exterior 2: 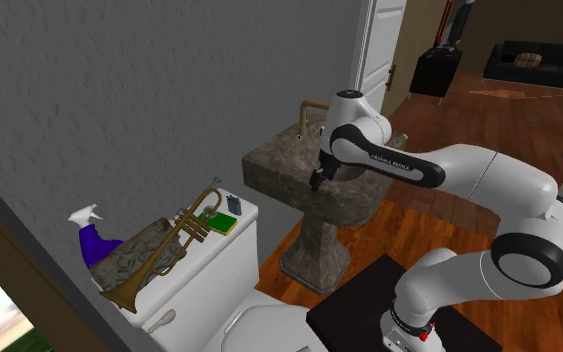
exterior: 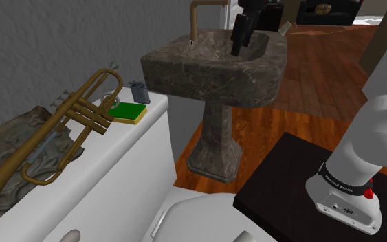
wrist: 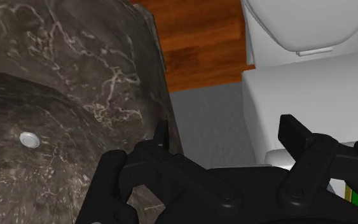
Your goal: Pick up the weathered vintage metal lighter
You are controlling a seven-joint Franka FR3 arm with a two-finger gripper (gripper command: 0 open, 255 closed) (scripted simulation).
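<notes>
My fingers (wrist: 161, 135) stand wide apart, nothing between them. My gripper (exterior: 238, 47) hangs over the basin of the dark stone sink (exterior: 185, 77), tips pointing down. The lighter (exterior: 139, 91), a small grey upright thing, sits well apart from me on the white toilet tank (exterior: 147, 141), at the end nearest the sink. Just beside it lies a green and yellow sponge (exterior: 128, 113), and a brass trumpet (exterior: 54, 134) stretches along the tank past that. The sink's rim lies between me and the lighter. My arm arches up from the dark stand (exterior: 281, 175), elbow high, wrist bent down into the bowl.
</notes>
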